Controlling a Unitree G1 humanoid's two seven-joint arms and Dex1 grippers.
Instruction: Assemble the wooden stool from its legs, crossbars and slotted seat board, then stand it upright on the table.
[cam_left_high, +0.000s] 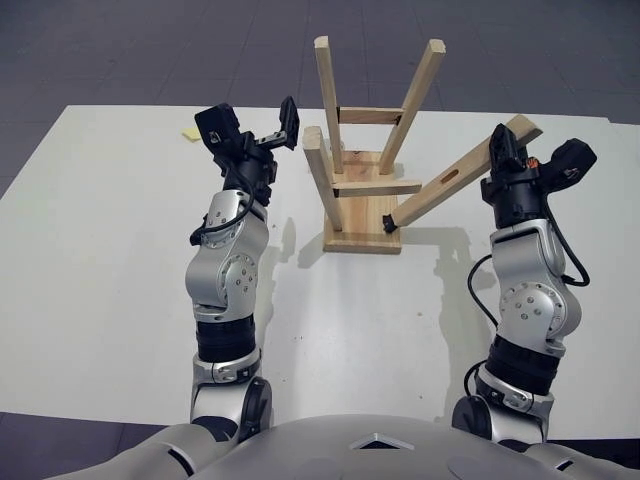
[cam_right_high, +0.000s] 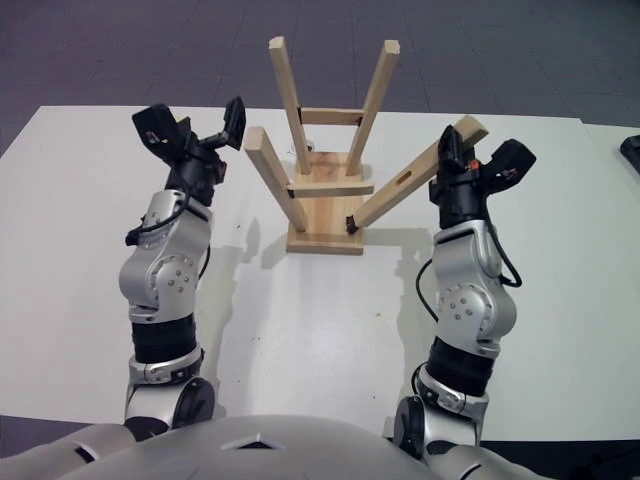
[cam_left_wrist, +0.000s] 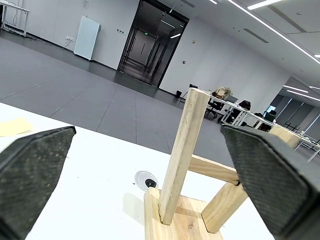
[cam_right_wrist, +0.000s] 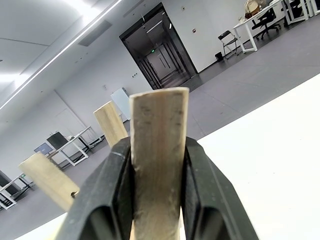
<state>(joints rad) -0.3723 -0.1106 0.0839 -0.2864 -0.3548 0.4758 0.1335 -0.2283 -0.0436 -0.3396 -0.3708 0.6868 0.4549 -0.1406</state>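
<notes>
Grey-tiled office floor (cam_left_wrist: 60, 95), ceiling strip lights (cam_left_wrist: 280, 25)

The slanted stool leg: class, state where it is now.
The slanted leg leans on the robot's right in the head views, upper end clamped in the right hand, lower end at the near right corner of the seat board.

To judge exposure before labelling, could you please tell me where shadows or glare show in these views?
Left eye view: even light, the stool casting soft shadows on the white table. Left wrist view: ceiling light strips bright, no flare. Right wrist view: a ceiling light glares white beyond the gripped leg.
</notes>
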